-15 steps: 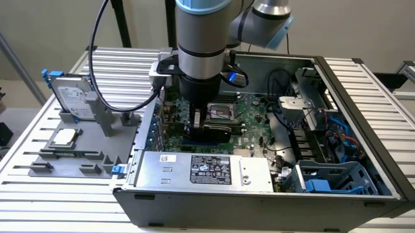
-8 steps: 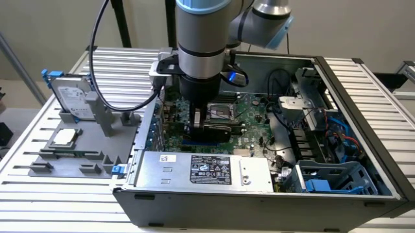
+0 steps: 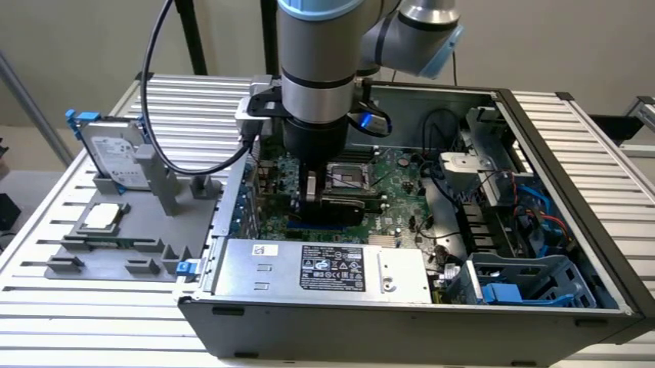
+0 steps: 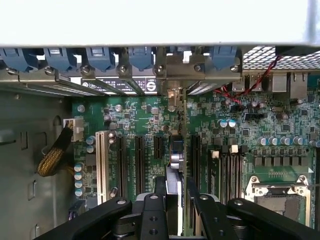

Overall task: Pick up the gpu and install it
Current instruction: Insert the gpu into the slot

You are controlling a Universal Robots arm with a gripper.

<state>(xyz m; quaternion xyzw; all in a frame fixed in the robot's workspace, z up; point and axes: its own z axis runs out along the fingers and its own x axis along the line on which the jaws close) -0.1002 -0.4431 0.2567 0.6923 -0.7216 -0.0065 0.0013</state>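
The gpu (image 4: 178,150) stands on edge over the green motherboard (image 4: 135,115), in line with one of the black expansion slots (image 4: 140,157). Its silver end bracket (image 4: 174,70) sits against the case's rear wall among the blue slot clips. My gripper (image 4: 176,210) is shut on the card's upper edge, one black finger on each face. In the exterior view the gripper (image 3: 330,188) reaches down into the open computer case (image 3: 573,138), and the gpu (image 3: 343,208) shows as a dark slab below it. Whether the card is fully in the slot I cannot tell.
On the exterior view's left stands a grey fixture (image 3: 153,230) with a silver hard drive in a blue frame (image 3: 110,149) and a small square processor chip (image 3: 103,217). Inside the case are the power supply (image 3: 317,268), the CPU socket (image 4: 280,192), cables (image 3: 481,207) and a blue drive cage (image 3: 532,280).
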